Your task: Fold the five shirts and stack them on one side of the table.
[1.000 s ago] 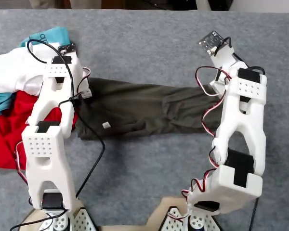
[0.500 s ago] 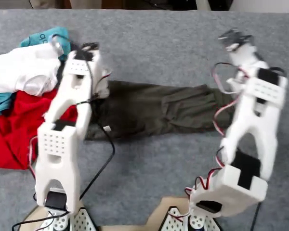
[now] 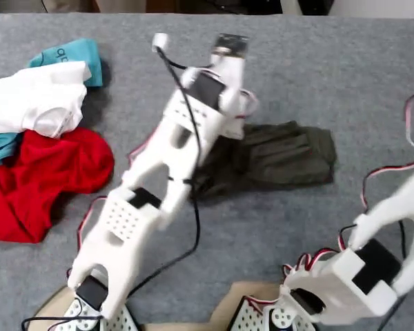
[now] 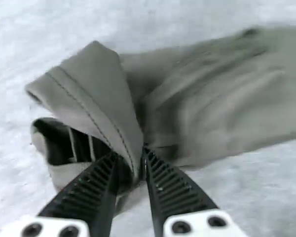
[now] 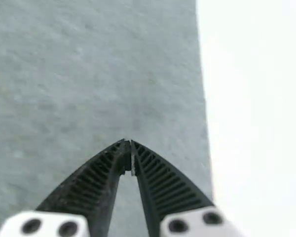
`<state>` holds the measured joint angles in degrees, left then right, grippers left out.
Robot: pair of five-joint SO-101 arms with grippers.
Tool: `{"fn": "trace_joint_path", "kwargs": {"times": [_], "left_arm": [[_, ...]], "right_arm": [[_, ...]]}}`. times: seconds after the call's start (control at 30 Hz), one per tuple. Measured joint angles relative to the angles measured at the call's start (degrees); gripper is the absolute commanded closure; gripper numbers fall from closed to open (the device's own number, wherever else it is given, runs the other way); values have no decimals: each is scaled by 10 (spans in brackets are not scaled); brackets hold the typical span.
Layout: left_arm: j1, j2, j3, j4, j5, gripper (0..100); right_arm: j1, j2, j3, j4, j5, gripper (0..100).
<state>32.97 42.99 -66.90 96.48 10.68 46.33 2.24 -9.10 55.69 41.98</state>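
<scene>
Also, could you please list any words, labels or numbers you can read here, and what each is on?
Teal cloth shirt: pale print, too small to read.
White cloth shirt: dark mark, not legible.
Olive-green cloth trousers: no text visible.
Red cloth shirt: no text visible.

This looks like a robotics lab or a maker's workshop. A bench (image 3: 331, 62) covered in grey felt-like cloth carries one white perforated plastic arm (image 3: 124, 221) and a second like it (image 3: 338, 283). Both rise from a pale plywood base plate (image 3: 252, 288), and loose red, white and black wires (image 3: 310, 257) run exposed along them.
</scene>
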Motion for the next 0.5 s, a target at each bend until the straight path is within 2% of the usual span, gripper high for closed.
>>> {"fn": "trace_joint_path", "kwargs": {"times": [0.2, 0.5], "left_arm": [[45, 0, -4, -90, 19, 981], [109, 37, -4, -224, 19, 981]], "right_arm": [[36, 0, -11, 0, 5, 992], [40, 0, -11, 0, 11, 992]]}}
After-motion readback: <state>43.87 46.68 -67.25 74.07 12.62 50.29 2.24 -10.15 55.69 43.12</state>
